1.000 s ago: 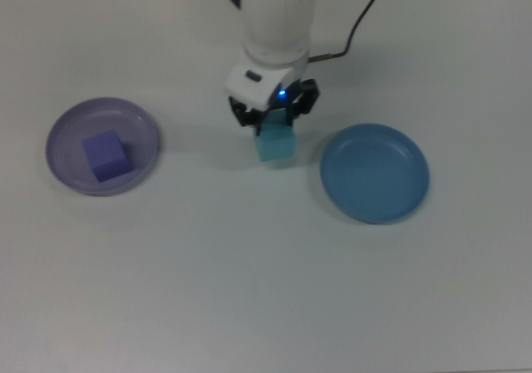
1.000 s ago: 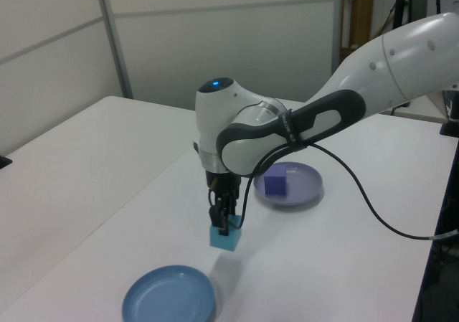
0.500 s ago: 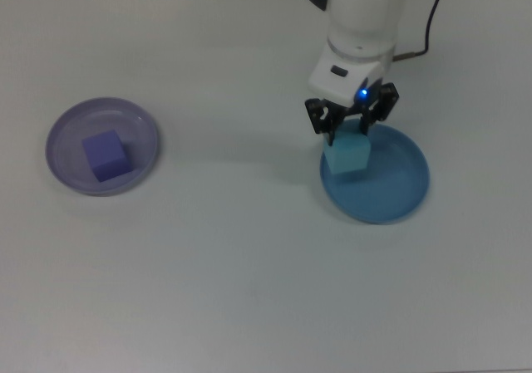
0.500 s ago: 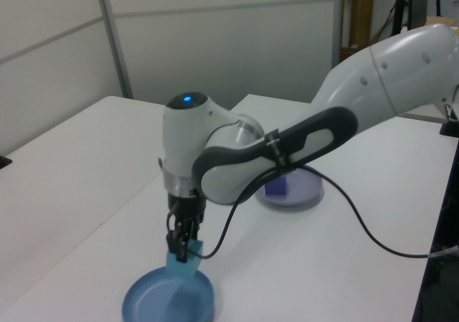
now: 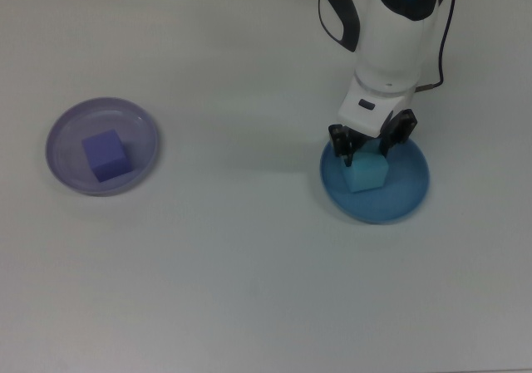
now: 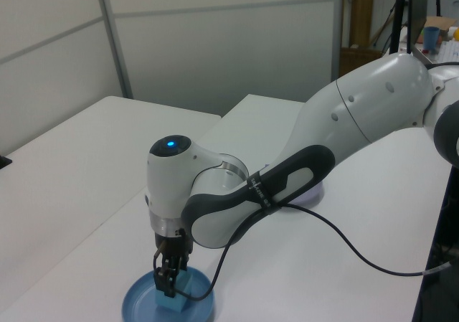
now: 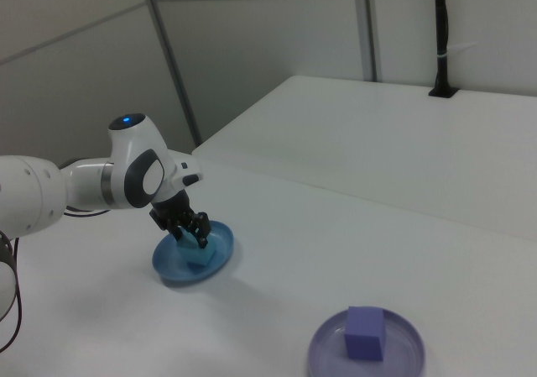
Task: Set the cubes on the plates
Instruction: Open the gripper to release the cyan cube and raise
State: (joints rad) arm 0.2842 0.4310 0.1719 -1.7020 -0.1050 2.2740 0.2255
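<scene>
Take the blue plate point(image 5: 407, 197) as your reference. The end effector point(image 5: 371, 147) sits directly over the plate's half nearer the top view's top edge, pointing down. Its fingers point(image 5: 340, 140) are opening, one on each side of the teal cube point(image 5: 366, 174), releasing it. In the left view, the teal cube point(image 6: 172, 304) is down inside the plate point(image 6: 136, 304); whether its underside rests on the plate floor cannot be told. In the right view, the end effector point(image 7: 190, 228) is above the blue plate point(image 7: 172, 264), and the cube point(image 7: 198, 260) shows within the rim.

Note the other items. The lavender plate point(image 5: 66, 132) lies well apart from the blue plate, toward the top view's left, and carries the purple cube point(image 5: 105, 154) near its centre. In the right view, the purple cube point(image 7: 365, 332) sits upright in the lavender plate point(image 7: 323, 352), apart from the arm.

Both plates rest on the white counter point(image 5: 233, 265). A black cable point(image 6: 344, 243) runs from the arm's wrist across the counter, on the side of the blue plate toward the left view's right. Nothing lies on the counter between the two plates.
</scene>
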